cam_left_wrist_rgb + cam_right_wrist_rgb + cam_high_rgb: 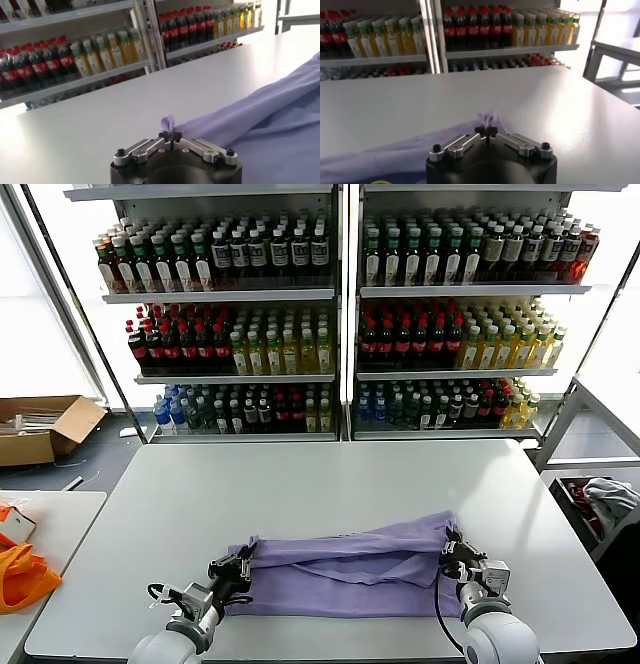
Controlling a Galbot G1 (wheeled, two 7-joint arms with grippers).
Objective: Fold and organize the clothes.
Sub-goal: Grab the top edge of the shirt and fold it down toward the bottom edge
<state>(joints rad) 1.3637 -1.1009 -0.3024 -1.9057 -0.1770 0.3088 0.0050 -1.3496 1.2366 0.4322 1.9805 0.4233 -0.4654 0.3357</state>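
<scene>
The lavender T-shirt (345, 569) lies as a long folded band across the near part of the white table (320, 484). My left gripper (244, 560) is shut on the shirt's left end; a pinch of purple cloth (168, 122) sticks up between its fingertips (171, 135). At the shirt's right end my right gripper (452, 544) is shut on that corner, and a tuft of the fabric (489, 120) shows above its closed tips (486, 131). The upper edge of the cloth runs taut between the two grippers.
Shelves of bottled drinks (340, 314) stand behind the table. An orange bag (22, 574) lies on a side table at the left, a cardboard box (40, 429) on the floor beyond it. A cloth bundle (608, 499) sits at the right.
</scene>
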